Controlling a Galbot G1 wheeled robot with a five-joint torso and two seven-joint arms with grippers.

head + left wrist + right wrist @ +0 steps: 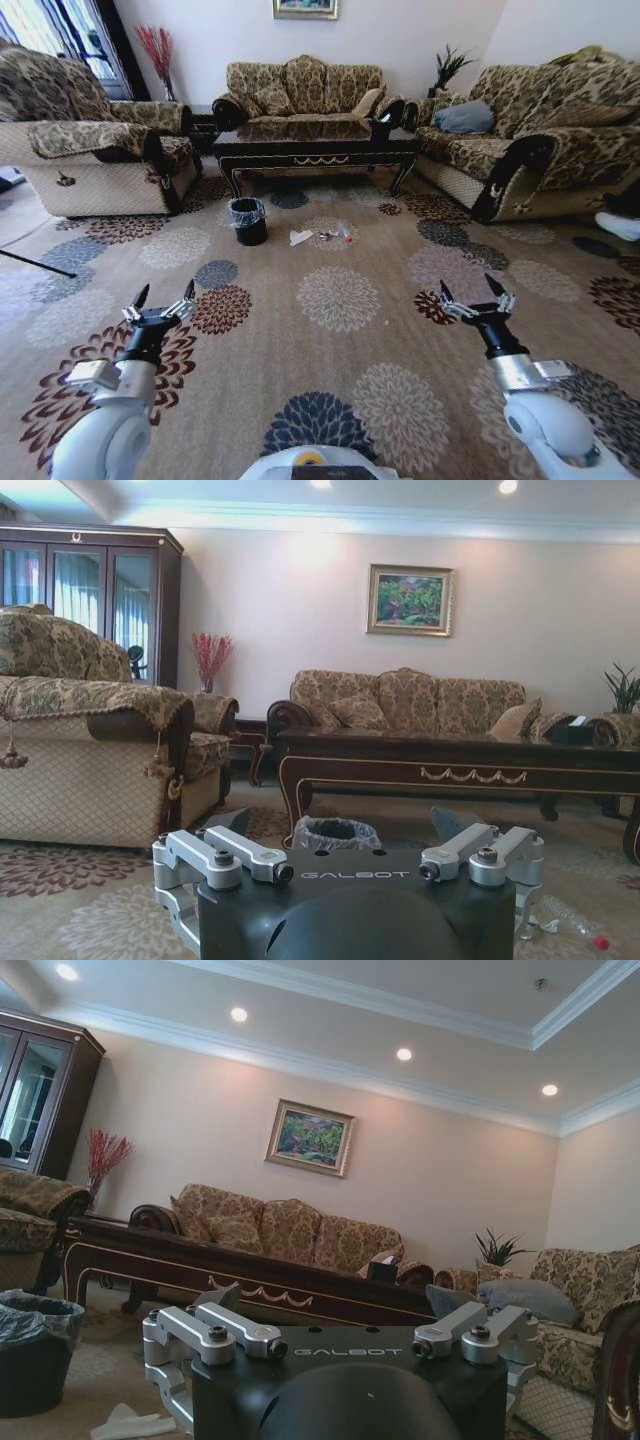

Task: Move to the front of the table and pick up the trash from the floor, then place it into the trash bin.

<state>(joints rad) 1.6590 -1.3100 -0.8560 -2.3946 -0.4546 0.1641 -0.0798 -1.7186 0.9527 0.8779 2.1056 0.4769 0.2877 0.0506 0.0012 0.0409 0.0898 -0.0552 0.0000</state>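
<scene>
In a carpeted living room, the robot stands well back from the dark wooden table, both arms held out low in front of it over the patterned carpet. The left claw is released, its two dark fingertips spread apart and holding nothing; the right claw is likewise spread wide and empty. The trash lies on the floor just in front of the table: a folded white paper scrap, with smaller bits beside it to the right, too small to tell apart in the head view. The black trash bin, lined with a clear bag, stands upright near the table's left front leg, just left of the paper. Patterned sofas ring the table on three sides.
</scene>
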